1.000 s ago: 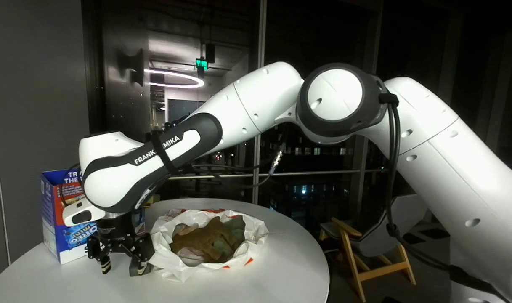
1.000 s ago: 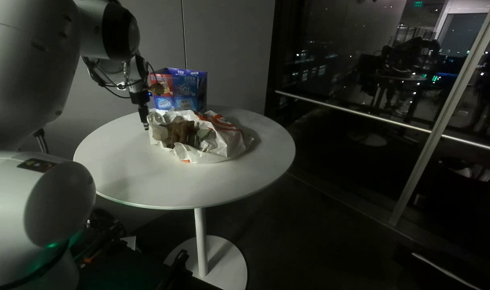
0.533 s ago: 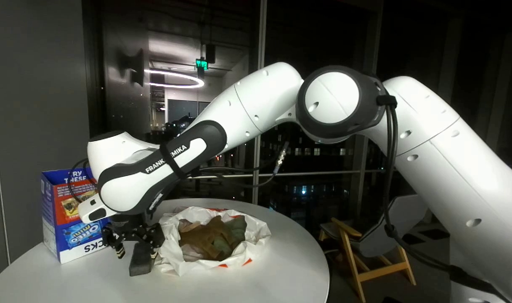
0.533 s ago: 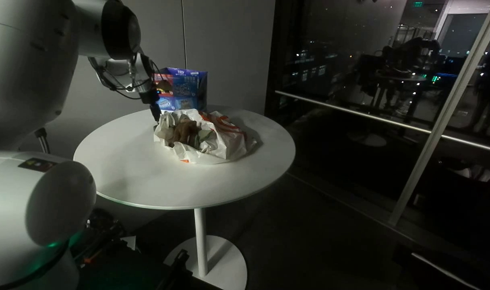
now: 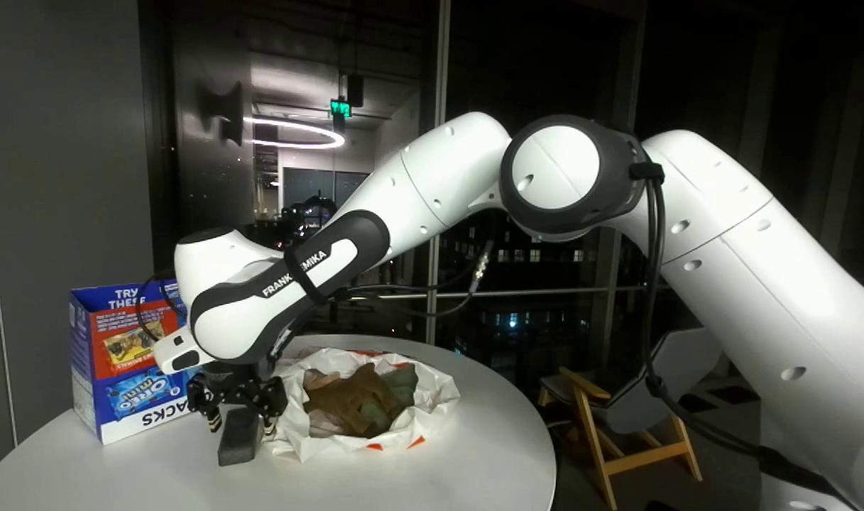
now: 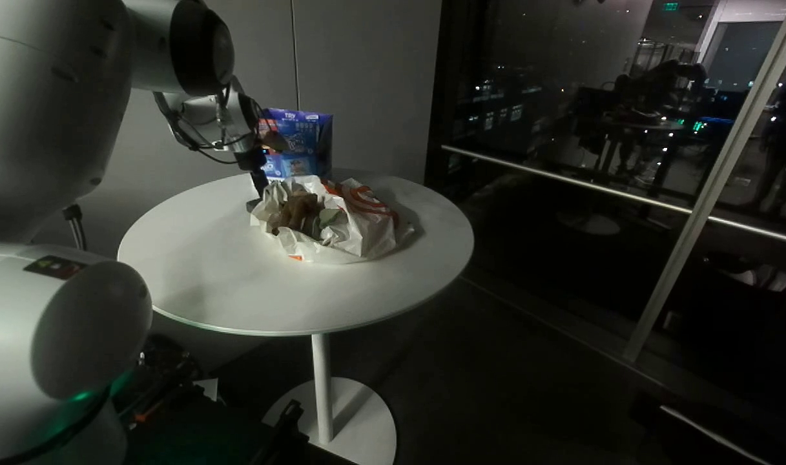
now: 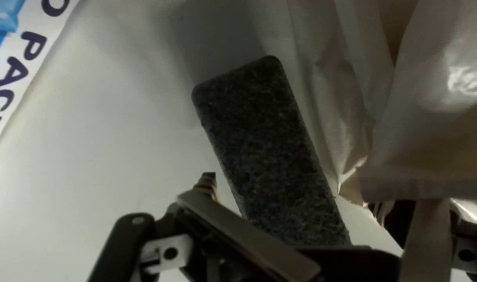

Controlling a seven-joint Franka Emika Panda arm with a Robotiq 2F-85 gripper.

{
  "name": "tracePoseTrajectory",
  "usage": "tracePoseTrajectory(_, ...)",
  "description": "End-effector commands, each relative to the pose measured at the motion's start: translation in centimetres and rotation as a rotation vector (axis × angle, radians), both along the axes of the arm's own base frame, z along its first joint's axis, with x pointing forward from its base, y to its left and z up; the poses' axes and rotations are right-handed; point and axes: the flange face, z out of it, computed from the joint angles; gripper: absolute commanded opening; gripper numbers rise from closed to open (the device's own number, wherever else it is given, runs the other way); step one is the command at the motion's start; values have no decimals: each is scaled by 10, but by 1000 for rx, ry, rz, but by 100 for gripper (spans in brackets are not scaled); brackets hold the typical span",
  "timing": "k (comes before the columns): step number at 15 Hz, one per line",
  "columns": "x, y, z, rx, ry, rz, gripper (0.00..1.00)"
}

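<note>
My gripper [image 5: 241, 424] points down, open and empty, low over the white round table. A dark grey felt-like block [image 5: 238, 440] lies on the table under it. In the wrist view the block [image 7: 267, 149] runs lengthwise between the spread fingers [image 7: 293, 194]; the left finger is beside it and apart. The right fingertip is partly hidden by the edge of a white plastic bag [image 7: 422, 129]. The bag [image 5: 435, 408] lies open beside the block, with crumpled brown and green cloth-like contents [image 5: 353, 401]. In an exterior view the gripper [image 6: 261, 184] and block [image 6: 253, 205] are partly behind the bag [image 6: 373, 226].
A blue and red Oreo snack box [image 5: 133, 369] stands behind the gripper, and its edge shows in the wrist view [image 7: 19, 66]. The table's round edge [image 6: 289, 332] faces the robot base. A wooden-framed chair [image 5: 637, 461] stands past the table, by dark windows.
The gripper has moved toward the bag, coming over the block, which now shows more between the fingers. The bag has shifted slightly the same way. More of the snack box is uncovered.
</note>
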Motion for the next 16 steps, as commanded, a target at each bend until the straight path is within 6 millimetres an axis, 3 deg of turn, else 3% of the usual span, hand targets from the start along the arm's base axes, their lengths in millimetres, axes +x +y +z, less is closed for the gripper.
tracePoseTrajectory(1, -3, -3, -4, 55, 5, 36, 75)
tracePoseTrajectory(2, -4, -3, -7, 71, 13, 45, 74)
tracePoseTrajectory(6, -9, -1, -10, 95, 19, 51, 42)
tracePoseTrajectory(9, -15, 1, 5, 66, 9, 30, 38)
tracePoseTrajectory(12, -29, 6, 44, 141, 8, 12, 38)
tracePoseTrajectory(16, -53, -1, 114, 336, 56, -76, 38)
